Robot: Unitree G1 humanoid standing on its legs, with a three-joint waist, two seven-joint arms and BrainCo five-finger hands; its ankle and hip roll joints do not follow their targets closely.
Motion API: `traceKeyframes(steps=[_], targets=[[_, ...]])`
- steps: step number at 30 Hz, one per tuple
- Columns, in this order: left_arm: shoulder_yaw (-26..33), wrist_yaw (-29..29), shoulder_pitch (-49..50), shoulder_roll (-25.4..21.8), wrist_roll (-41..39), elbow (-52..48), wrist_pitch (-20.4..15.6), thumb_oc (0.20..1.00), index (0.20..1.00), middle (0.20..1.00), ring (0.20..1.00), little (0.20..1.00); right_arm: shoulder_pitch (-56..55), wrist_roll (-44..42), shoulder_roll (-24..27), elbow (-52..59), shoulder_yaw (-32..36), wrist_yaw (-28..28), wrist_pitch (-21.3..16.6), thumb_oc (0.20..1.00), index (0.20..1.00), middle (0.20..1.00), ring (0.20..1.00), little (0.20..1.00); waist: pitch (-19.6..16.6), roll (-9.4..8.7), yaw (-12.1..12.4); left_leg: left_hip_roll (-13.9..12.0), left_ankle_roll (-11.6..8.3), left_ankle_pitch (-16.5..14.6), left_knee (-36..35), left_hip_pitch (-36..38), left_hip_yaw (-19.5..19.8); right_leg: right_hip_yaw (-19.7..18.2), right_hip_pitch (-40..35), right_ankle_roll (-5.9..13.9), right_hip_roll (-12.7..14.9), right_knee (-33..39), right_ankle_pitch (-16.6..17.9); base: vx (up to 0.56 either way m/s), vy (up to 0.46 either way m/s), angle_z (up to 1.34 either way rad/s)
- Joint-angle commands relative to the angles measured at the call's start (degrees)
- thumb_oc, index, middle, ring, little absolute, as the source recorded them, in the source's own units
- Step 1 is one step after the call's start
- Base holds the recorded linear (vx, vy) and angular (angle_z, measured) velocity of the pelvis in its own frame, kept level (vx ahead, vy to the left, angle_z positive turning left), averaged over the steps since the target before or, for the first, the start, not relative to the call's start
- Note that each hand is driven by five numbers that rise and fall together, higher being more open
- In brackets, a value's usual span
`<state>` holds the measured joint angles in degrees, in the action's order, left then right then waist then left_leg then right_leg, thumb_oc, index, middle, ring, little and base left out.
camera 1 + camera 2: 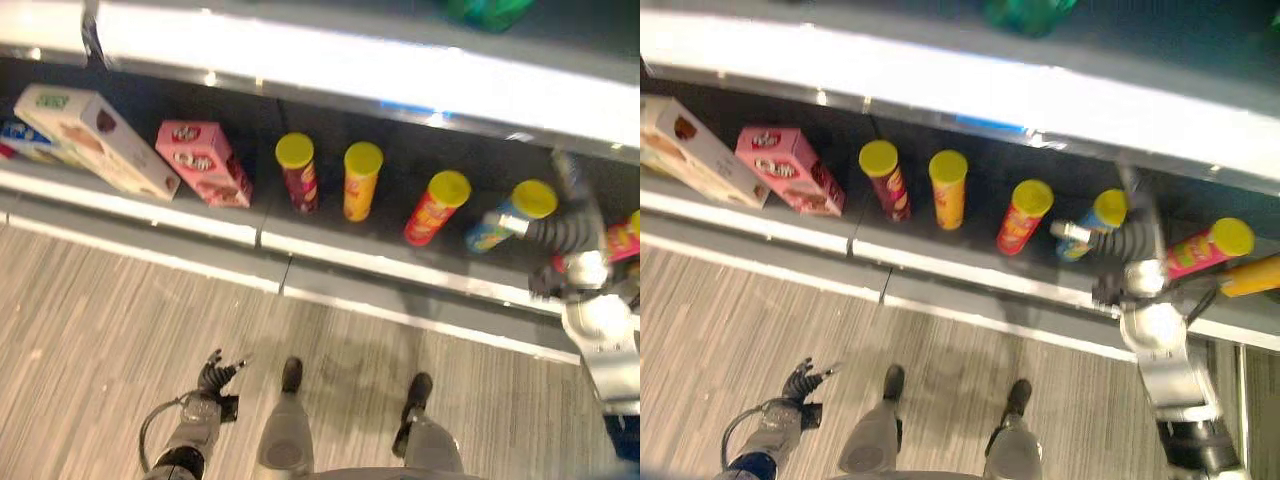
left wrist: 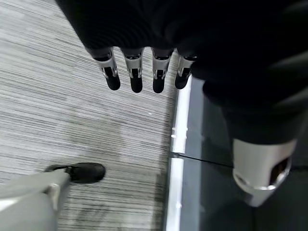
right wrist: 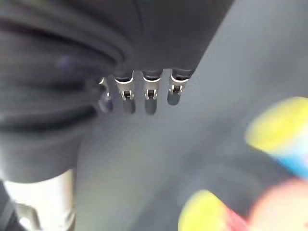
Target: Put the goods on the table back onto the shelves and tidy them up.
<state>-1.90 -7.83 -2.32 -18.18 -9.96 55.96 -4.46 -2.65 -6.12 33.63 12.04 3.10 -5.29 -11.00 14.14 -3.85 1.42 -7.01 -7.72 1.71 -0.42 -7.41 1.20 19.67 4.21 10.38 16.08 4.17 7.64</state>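
Note:
Several tall snack cans with yellow lids stand on the low dark shelf [image 1: 330, 235]: a dark red can [image 1: 298, 172], a yellow can [image 1: 360, 180], a red can [image 1: 437, 207] and a blue can [image 1: 510, 215]. My right hand [image 1: 560, 235] reaches into the shelf just right of the blue can, close to it. In the right wrist view its fingers [image 3: 149, 98] are straight and hold nothing, with the blue can's lid [image 3: 279, 125] and the red can's lid [image 3: 204, 211] beyond them. My left hand [image 1: 215, 378] hangs open over the floor at the lower left.
A pink box [image 1: 203, 163] and a tall white box [image 1: 95, 140] stand upright at the shelf's left end. A pink can [image 1: 1205, 248] and an orange can [image 1: 1250, 275] stand to the right of my hand. A bright shelf edge [image 1: 350, 65] overhangs the row. The floor [image 1: 110, 330] is striped grey.

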Motion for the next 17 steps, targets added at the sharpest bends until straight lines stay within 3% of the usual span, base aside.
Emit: traceKeyframes(steps=[1,7,14,17], targets=[[1.5,3.4,0.8,-1.6,1.7,2.4,-0.9,1.0,1.0,1.0,1.0,1.0,-6.0,-19.8,-1.5,-3.3,-3.2,14.0,0.2,1.0,1.0,1.0,1.0,1.0,-4.2,-0.46,-1.6,-1.4,-0.33,-1.2,-3.6,2.4,-4.3,-1.7,-1.8,2.43,0.6,-2.1,-2.2,0.05,0.034,-0.25],[-0.1,7.0,2.8,-0.8,0.6,0.4,-1.8,1.0,1.0,1.0,1.0,1.0,-8.9,-21.0,-2.2,-15.2,-9.9,20.5,4.3,1.0,1.0,1.0,1.0,1.0,-5.8,-0.83,-1.4,-1.3,-0.41,-1.9,-3.7,4.8,-5.5,-2.5,-3.4,2.47,0.6,-1.8,-2.8,0.04,0.01,-0.2],[-3.2,8.6,3.3,-0.7,-0.8,-1.9,-2.4,1.0,1.0,1.0,1.0,1.0,-7.1,-13.4,-8.9,-39.4,-14.5,18.1,6.8,1.0,1.0,1.0,1.0,1.0,-7.0,-0.75,-1.2,-1.2,0.06,-2.6,-3.5,7.0,-6.2,-2.7,-4.7,2.5,0.8,-1.8,-2.8,0.02,-0.003,-0.1],[-3.5,8.6,3.2,-0.8,-0.5,-1.6,-2.4,1.0,1.0,1.0,1.0,1.0,-7.0,-12.2,-10.1,-42.8,-14.5,17.4,7.1,1.0,1.0,1.0,1.0,1.0,-7.1,-0.85,-1.3,-1.3,0.13,-2.8,-3.5,7.5,-6.1,-2.7,-5.1,2.47,0.9,-1.8,-2.7,0.0,-0.003,-0.02]])
